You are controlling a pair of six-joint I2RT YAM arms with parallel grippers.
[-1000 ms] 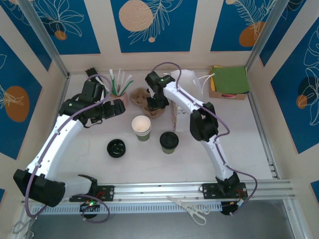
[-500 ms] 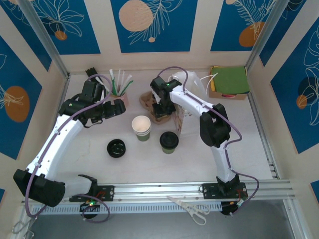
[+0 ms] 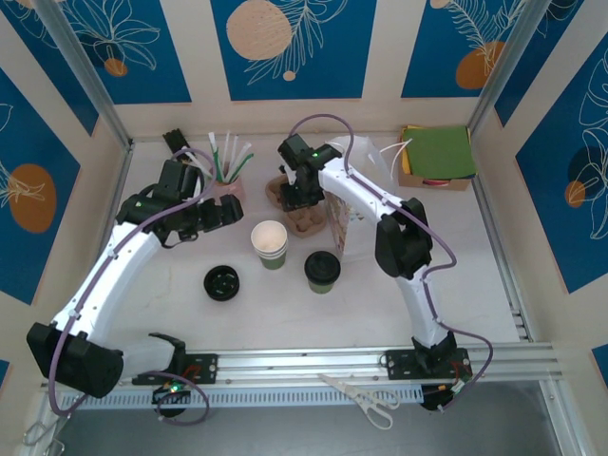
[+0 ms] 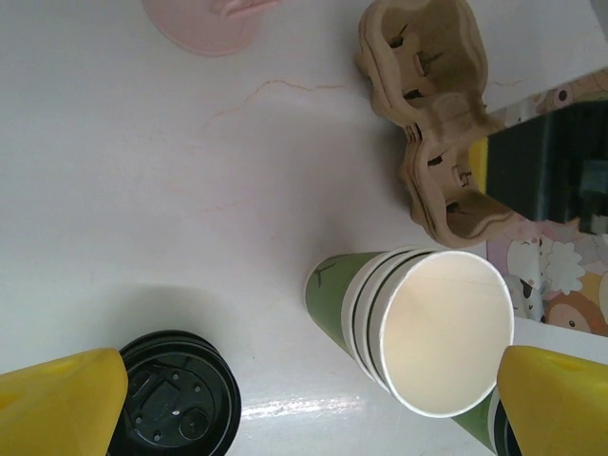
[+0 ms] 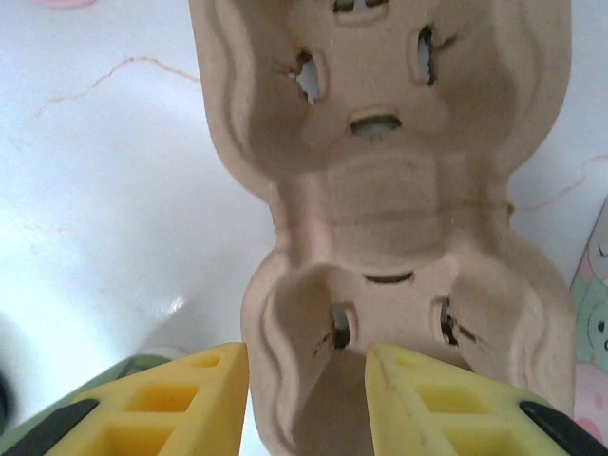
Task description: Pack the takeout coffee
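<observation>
Right arm swung back left, its pincer (image 5: 306,380) part-open over the carrier (image 5: 380,190), the left pincer (image 4: 309,404) gaped empty, and the coffee (image 3: 322,271) sat on the worktop (image 3: 475,275): probably soft-walled and squashable, best gripped gently below the lid.

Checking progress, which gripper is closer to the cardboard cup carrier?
Right. The right gripper hangs directly over the cardboard cup carrier; the left gripper sits off to its left.

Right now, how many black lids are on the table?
2. One lone black lid lies on the table left of the stack of lidless green cups. The other caps the takeout coffee, right of that stack. The arms may hide more.
</observation>
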